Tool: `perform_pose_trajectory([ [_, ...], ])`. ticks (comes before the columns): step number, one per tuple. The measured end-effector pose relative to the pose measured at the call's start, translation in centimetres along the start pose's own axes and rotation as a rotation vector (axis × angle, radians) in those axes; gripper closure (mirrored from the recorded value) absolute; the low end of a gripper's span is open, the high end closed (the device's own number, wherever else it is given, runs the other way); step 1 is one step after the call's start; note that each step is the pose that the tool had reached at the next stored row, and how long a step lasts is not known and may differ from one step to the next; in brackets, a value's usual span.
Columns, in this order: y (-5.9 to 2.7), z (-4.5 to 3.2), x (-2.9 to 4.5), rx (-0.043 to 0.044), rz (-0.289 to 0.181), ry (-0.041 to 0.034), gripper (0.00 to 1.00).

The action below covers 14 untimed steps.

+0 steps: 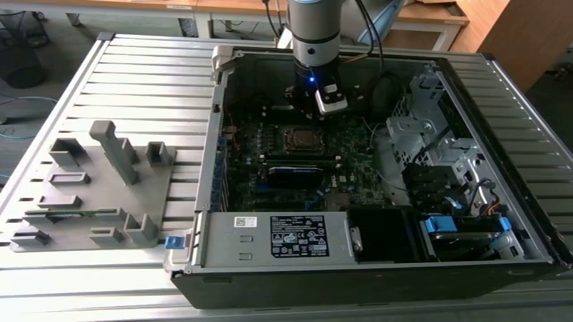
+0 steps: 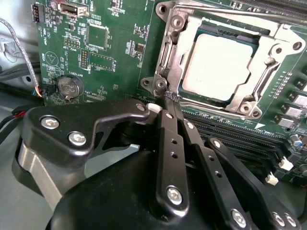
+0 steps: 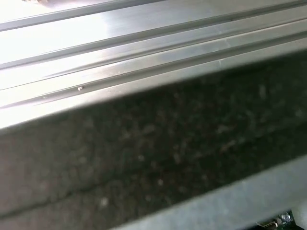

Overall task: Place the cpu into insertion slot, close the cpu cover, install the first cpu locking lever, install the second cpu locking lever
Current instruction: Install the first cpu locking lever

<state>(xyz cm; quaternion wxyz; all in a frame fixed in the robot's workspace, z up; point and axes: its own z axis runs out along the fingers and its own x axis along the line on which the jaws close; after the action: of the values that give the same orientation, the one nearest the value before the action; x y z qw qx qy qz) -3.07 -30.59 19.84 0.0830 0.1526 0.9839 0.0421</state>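
Note:
The cpu lies flat in the insertion slot, its dull silver top showing through the square opening of the cpu cover. The cover rests down around the chip. A thin locking lever runs along the far side of the cover. My gripper is shut, its black fingertips together at the cover's corner next to a round lever end. In the exterior view the gripper hangs inside the open computer case, just behind the socket.
The case walls enclose the green motherboard. A power supply fills the front, drive cages the exterior view's right. A coin battery sits near the socket. A grey fixture tray rests on the slatted table.

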Motion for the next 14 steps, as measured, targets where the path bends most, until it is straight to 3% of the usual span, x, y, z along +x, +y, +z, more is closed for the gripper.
perform_pose_trajectory([
  [14, 0.26, 0.14, 0.31, -0.0013, 0.000, -0.0021, 0.89],
])
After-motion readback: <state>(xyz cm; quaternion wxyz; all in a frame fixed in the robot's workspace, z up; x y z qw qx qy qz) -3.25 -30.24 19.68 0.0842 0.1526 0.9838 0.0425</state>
